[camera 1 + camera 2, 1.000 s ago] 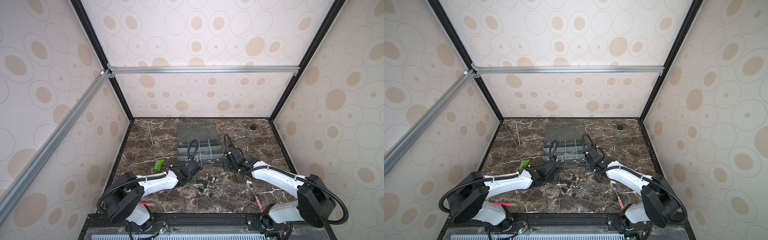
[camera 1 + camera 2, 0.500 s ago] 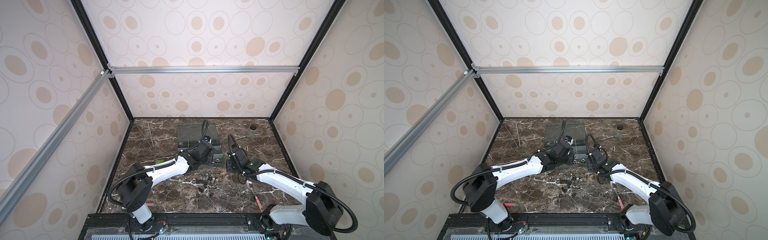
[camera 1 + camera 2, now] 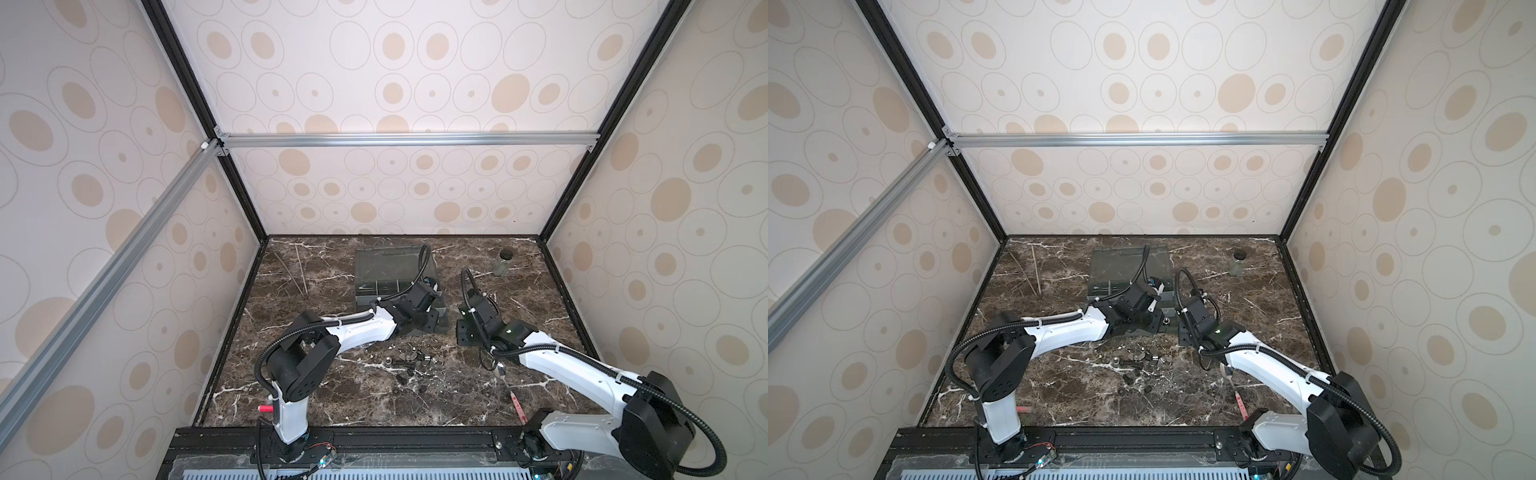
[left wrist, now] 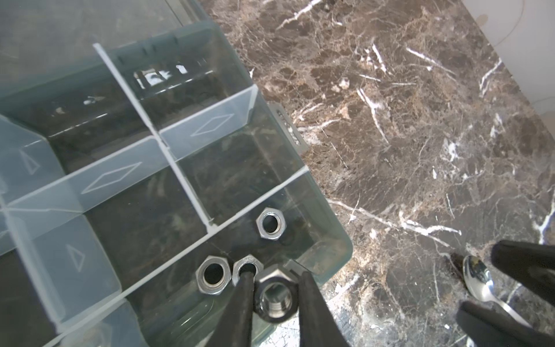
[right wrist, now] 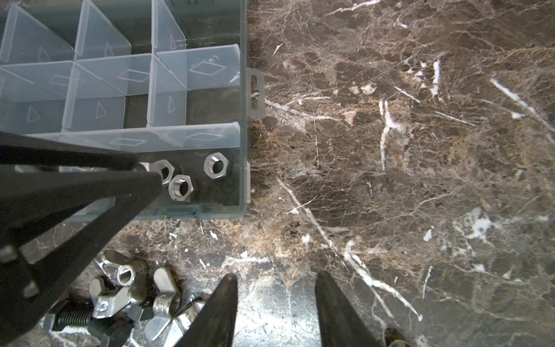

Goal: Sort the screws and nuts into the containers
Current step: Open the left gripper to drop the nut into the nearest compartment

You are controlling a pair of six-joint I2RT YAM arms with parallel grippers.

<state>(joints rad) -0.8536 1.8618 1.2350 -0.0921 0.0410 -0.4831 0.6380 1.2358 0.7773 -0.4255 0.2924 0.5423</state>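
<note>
Grey plastic organizer box (image 3: 365, 296) sits at back-centre of the dark marble bench (image 3: 332, 399). Its clear hinged lid (image 3: 390, 262) is open, lying behind it twd the back edge. The box's front-right corner compartment (image 5: 231, 192) holds 3 silver hex nuts (image 5: 216, 165): 2 just beside each other, 1 apart nearer the right wall. A 4th hex nut (image 4: 274, 297) sits betw the fingers of the left gripper (image 4: 274, 272), above the same compartment. In front of the box, mid-bench: a pile of silver wing nuts (image 5: 126, 279) & dark hex-head screws (image 5: 72, 317), wing nuts nearer the box. Metal spoon (image 3: 500, 370) lies right of the pile. Red pen (image 3: 518, 409) lies near the front edge, right side. Thin wooden sticks (image 3: 300, 270) lie near the back-left corner, and a small glass jar w/ black lid (image 3: 503, 264) stands near the back-right corner.
</note>
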